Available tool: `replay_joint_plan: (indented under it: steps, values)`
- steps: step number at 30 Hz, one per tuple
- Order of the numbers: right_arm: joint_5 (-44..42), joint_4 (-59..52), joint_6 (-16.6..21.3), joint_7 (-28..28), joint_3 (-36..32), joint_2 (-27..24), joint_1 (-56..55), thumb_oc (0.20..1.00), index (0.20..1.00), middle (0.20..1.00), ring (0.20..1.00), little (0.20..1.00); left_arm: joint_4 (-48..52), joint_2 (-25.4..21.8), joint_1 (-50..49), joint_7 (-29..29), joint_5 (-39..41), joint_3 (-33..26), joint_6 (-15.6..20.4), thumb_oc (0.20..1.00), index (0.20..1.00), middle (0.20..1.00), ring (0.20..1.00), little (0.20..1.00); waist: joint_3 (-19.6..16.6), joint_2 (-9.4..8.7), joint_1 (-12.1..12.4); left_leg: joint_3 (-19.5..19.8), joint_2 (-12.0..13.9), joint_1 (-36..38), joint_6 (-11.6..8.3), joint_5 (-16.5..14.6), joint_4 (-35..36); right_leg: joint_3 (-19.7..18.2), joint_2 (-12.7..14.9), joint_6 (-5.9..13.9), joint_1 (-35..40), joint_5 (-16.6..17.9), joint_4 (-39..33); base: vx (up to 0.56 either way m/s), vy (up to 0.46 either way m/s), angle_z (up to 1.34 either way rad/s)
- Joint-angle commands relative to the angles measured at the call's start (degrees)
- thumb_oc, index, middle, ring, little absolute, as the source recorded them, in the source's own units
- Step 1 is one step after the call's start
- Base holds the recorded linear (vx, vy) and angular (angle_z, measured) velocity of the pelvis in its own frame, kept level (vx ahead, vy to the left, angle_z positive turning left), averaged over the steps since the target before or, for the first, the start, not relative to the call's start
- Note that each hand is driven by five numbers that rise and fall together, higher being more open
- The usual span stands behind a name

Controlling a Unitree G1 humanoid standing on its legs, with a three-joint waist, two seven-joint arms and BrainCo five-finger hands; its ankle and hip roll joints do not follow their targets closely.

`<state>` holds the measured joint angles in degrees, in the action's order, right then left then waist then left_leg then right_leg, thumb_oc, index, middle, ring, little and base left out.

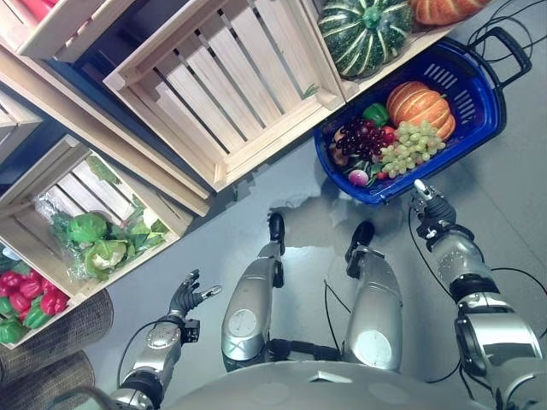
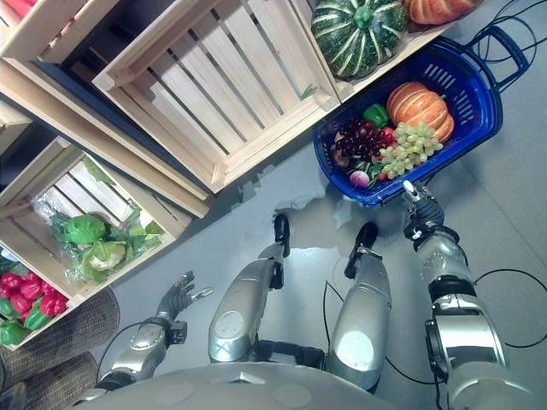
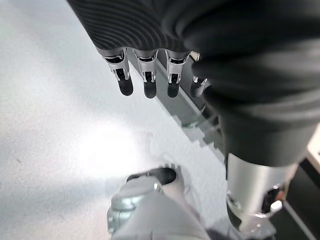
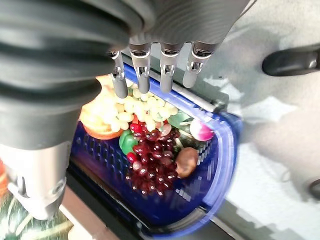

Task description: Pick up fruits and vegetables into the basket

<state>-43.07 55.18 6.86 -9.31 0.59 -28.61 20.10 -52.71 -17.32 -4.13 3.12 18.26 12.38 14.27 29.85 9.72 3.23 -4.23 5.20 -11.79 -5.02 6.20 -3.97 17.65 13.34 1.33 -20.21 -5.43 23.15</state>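
Observation:
A blue plastic basket [image 1: 475, 111] stands on the grey floor at the upper right. It holds an orange pumpkin [image 1: 420, 106], green grapes [image 1: 408, 147], dark red grapes [image 1: 361, 138], a green pepper [image 1: 376, 113] and a radish [image 1: 359, 177]. My right hand [image 1: 430, 207] hovers just in front of the basket's near rim, fingers straight and empty; the right wrist view has its fingers [image 4: 142, 79] above the basket [image 4: 220, 165]. My left hand [image 1: 186, 297] hangs low at the left over bare floor, fingers [image 3: 149, 82] relaxed, holding nothing.
Wooden crates line the left and top. One empty crate [image 1: 224, 81] sits in the middle, one holds a striped green squash [image 1: 366, 34] and an orange pumpkin [image 1: 440, 8]. Lower left crates hold lettuce and cauliflower [image 1: 98, 241] and red and green peppers [image 1: 27, 299]. Woven baskets [image 1: 51, 342] stand bottom left.

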Motion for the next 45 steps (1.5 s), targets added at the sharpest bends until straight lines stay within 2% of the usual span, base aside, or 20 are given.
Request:
replay_joint_plan:
  steps: [1, 6, 12, 17, 21, 27, 35, 40, 45]
  values:
    - [3.4, -2.8, 3.3, -3.2, 1.3, 3.2, -5.0, 1.000, 1.000, 1.000, 1.000, 1.000, -4.2, -1.9, -1.1, 2.4, -2.0, -3.1, 1.8, 1.000, 1.000, 1.000, 1.000, 1.000, -3.7, -4.91, -0.6, -2.6, 1.9, 1.5, -0.50, -4.6, -2.6, -1.7, 0.3, 4.46, 9.0, 1.9, -9.1, 0.14, -0.028, 0.01]
    - [6.7, -0.2, 3.0, -5.7, 4.0, 8.5, -10.7, 1.000, 1.000, 1.000, 1.000, 1.000, -8.4, -0.8, -0.9, 4.1, -3.2, -5.2, 3.2, 1.000, 1.000, 1.000, 1.000, 1.000, -9.2, -7.02, -0.9, -2.7, 2.5, 7.0, -0.55, -3.9, 1.9, -1.6, -0.7, 5.38, 15.2, 2.7, -13.9, 0.12, 0.021, -0.09]
    - [11.6, 7.3, 1.4, -7.7, 6.5, 12.7, -13.9, 1.000, 1.000, 1.000, 1.000, 1.000, -12.8, 0.9, 0.4, 5.4, -4.3, -5.7, 4.5, 1.000, 1.000, 1.000, 1.000, 1.000, -15.4, -8.50, -0.7, -3.8, 2.7, 11.6, -0.51, -3.1, 6.4, -0.3, -1.0, 6.67, 20.6, 4.1, -18.3, 0.08, 0.047, 0.00]
    - [13.8, 13.8, -0.9, -5.2, 7.3, 15.5, -15.2, 1.000, 1.000, 1.000, 1.000, 1.000, -16.4, 2.2, 1.8, 5.0, -5.0, -6.5, 4.6, 1.000, 1.000, 1.000, 1.000, 1.000, -18.7, -9.64, -0.9, -5.9, 2.3, 14.8, 0.22, -4.3, 7.0, -0.2, -0.3, 7.74, 23.4, 5.4, -20.7, 0.01, 0.072, -0.01]
    - [15.4, 16.5, -3.4, -4.5, 6.6, 16.7, -15.8, 1.000, 1.000, 1.000, 1.000, 1.000, -18.5, 3.2, 2.4, 4.6, -4.0, -6.7, 4.4, 1.000, 1.000, 1.000, 1.000, 1.000, -19.8, -10.21, -1.4, -7.0, 1.9, 16.5, 0.64, -5.4, 6.9, -0.7, -0.1, 8.22, 24.6, 6.6, -22.6, -0.02, 0.038, -0.12]
    - [15.8, 18.8, -6.7, -4.9, 5.2, 17.4, -16.7, 1.000, 1.000, 1.000, 1.000, 1.000, -20.3, 4.6, 2.9, -0.2, -0.7, -7.3, 3.6, 1.000, 1.000, 1.000, 1.000, 1.000, -20.9, -10.57, -2.0, -8.2, 1.7, 18.0, 0.73, -6.5, 6.4, -0.4, -0.2, 8.36, 25.7, 7.8, -24.6, -0.03, 0.021, -0.15]
    - [20.6, 20.9, -9.3, -5.8, 5.3, 17.5, -17.4, 1.000, 1.000, 1.000, 1.000, 1.000, -22.2, 5.9, 3.9, -4.9, -1.3, -6.9, -0.6, 1.000, 1.000, 1.000, 1.000, 1.000, -22.1, -10.95, -2.4, -8.4, 1.7, 19.2, 1.01, -7.7, 5.5, -0.3, -0.8, 7.87, 26.8, 7.7, -25.4, -0.01, 0.005, -0.07]
    - [20.2, 21.0, -10.0, -6.6, 6.0, 17.5, -17.5, 1.000, 1.000, 1.000, 1.000, 1.000, -22.5, 6.1, 4.7, -5.7, -2.9, -5.7, -3.2, 1.000, 1.000, 1.000, 1.000, 1.000, -22.3, -11.05, -2.5, -8.2, 1.9, 19.5, 1.14, -8.2, 4.8, -0.4, -1.1, 7.58, 27.1, 7.2, -25.1, 0.00, -0.003, -0.01]
    - [20.9, 20.6, -8.4, -7.8, 6.6, 17.3, -17.6, 1.000, 1.000, 1.000, 1.000, 1.000, -22.3, 5.9, 5.2, -5.5, -1.8, -5.3, -4.3, 1.000, 1.000, 1.000, 1.000, 1.000, -22.4, -10.93, -2.6, -8.0, 1.9, 19.7, 1.27, -8.4, 4.8, -0.3, -1.1, 7.54, 27.2, 7.0, -25.0, 0.00, 0.000, 0.00]
